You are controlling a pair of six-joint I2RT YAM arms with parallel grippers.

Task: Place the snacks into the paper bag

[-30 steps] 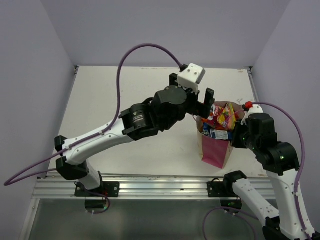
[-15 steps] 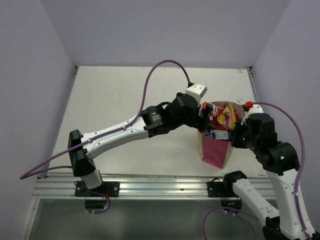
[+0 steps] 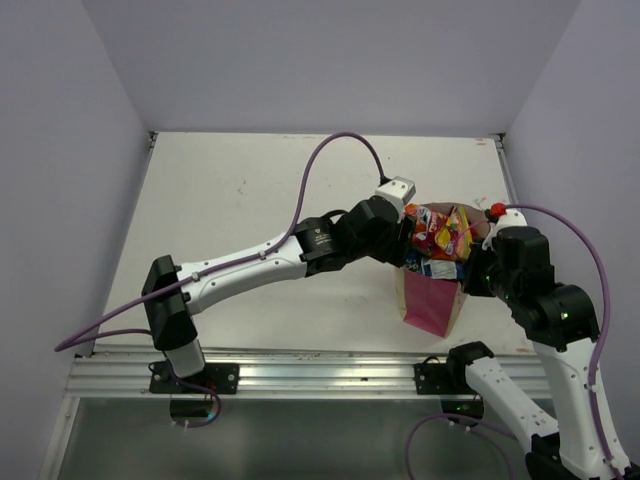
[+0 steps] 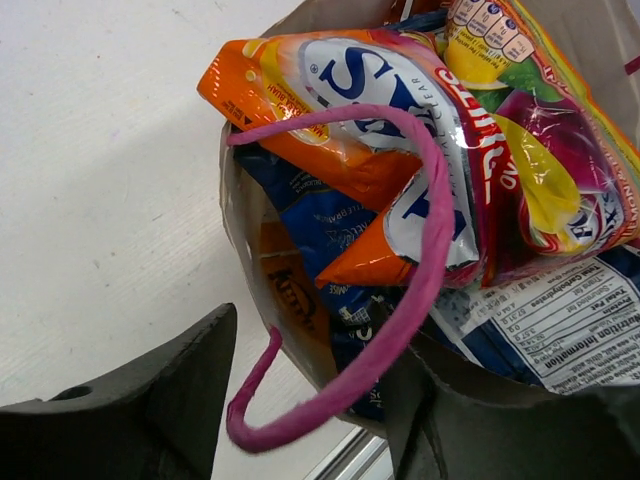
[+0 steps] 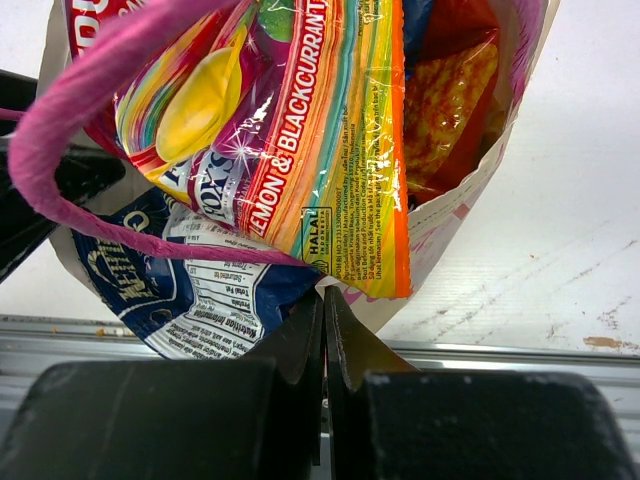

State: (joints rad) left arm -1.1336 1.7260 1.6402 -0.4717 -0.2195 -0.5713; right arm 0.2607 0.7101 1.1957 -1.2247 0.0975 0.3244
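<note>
The paper bag [image 3: 430, 305] stands upright on the table [image 3: 250, 180], snacks [image 3: 440, 238] heaped above its rim, so a nudge could tip it or spill the top packets. The left gripper [image 4: 315, 340], jaws apart, straddles the bag wall with the pink cord handle [image 4: 420, 270] looped between them (a likely snag). The right gripper [image 5: 323, 310] is closed at the opposite rim; whether it pinches paper I cannot tell.

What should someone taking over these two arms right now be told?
Left gripper: open, jaws straddling the paper bag rim and its pink handle.
Right gripper: shut at the bag's other side; whether it pinches the paper is unclear.
Snacks: every packet in view sits in the bag, heaped above its rim.
Done: packing, apparently.
Left: perhaps press the heap down, then back both arms off.
</note>
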